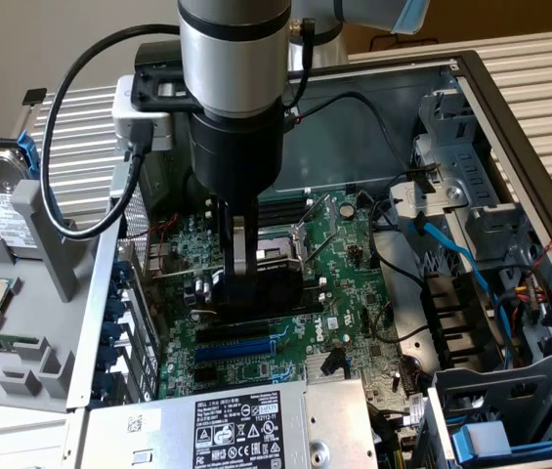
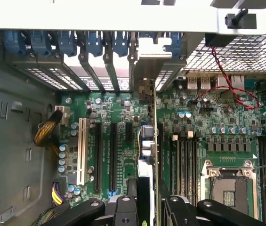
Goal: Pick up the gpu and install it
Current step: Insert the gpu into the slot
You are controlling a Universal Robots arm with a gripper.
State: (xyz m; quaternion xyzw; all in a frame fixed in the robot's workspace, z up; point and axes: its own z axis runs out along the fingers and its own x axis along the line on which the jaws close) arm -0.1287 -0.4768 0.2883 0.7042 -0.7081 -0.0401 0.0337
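Black-shrouded gpu (image 1: 280, 281) stands on edge, clamped in the pincer (image 1: 241, 281).

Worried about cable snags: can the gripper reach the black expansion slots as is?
Likely yes. The gripper holds the gpu upright over the black expansion slots; the red-black wires and yellow cable bundle lie off to the sides, not across the slots.

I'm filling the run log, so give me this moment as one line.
gripper: shut on gpu | gpu: upright, at motherboard slots inside case | seating: cannot tell
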